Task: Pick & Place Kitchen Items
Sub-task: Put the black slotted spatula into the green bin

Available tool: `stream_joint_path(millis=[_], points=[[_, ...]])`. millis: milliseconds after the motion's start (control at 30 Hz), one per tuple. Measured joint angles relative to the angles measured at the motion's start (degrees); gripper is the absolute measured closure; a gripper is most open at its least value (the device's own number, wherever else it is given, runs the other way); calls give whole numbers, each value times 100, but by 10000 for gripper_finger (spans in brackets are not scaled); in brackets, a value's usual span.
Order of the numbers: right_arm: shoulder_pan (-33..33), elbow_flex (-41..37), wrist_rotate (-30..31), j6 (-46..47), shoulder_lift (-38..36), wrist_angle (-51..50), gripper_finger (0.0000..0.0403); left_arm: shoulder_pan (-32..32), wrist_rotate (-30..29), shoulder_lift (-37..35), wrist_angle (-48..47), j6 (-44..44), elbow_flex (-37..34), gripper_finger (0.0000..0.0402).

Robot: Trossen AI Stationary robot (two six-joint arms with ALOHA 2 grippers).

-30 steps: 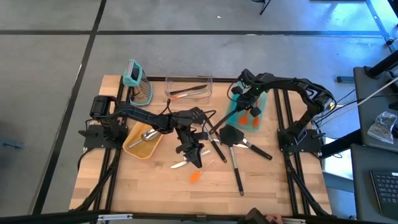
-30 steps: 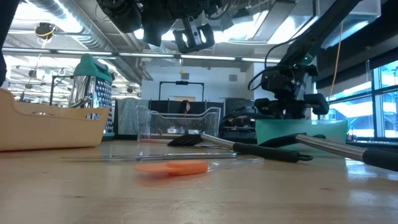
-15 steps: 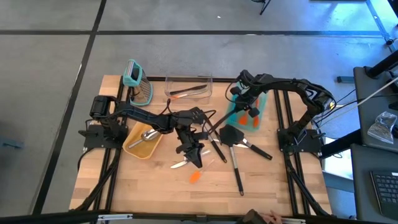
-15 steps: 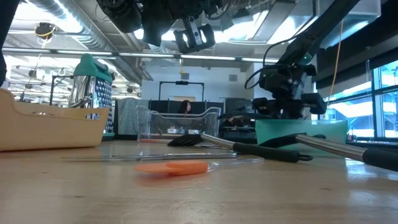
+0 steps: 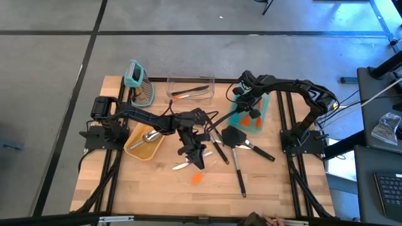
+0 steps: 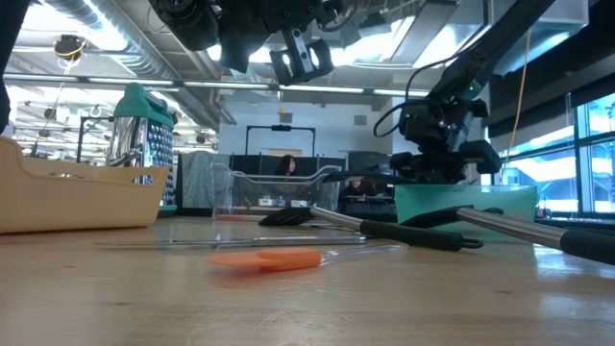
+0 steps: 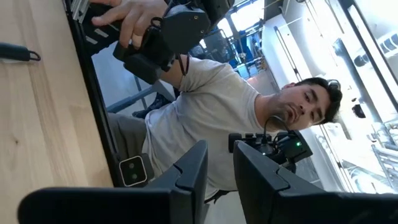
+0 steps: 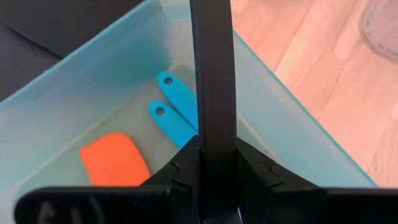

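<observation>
Right pincer (image 5: 246,102) is clamped on a black turner (image 8: 213,81), holding it over the teal bin (image 5: 264,112) — probably lining up the drop, since two blue handles (image 8: 177,106) and an orange spatula (image 8: 114,159) already sit inside. Left pincer (image 5: 196,152) hangs above the middle of the tabletop (image 5: 157,188), fingers nearly together, gripping nothing. More utensils lie loose near the bin.

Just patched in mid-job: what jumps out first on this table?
The right gripper hangs over the teal bin at the table's right rear, jaws shut on a black utensil handle. Mid-table, the left gripper hovers above scattered utensils, near an orange spatula.
</observation>
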Motion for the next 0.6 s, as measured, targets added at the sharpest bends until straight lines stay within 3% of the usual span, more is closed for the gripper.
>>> stream_joint_path(millis=[200,600], points=[[249,0,17,225,0,250,313,-11,-1,0,-137,88,0,327],[452,0,160,724,-4,637,163,-97,30,0,-142,196,0,362]])
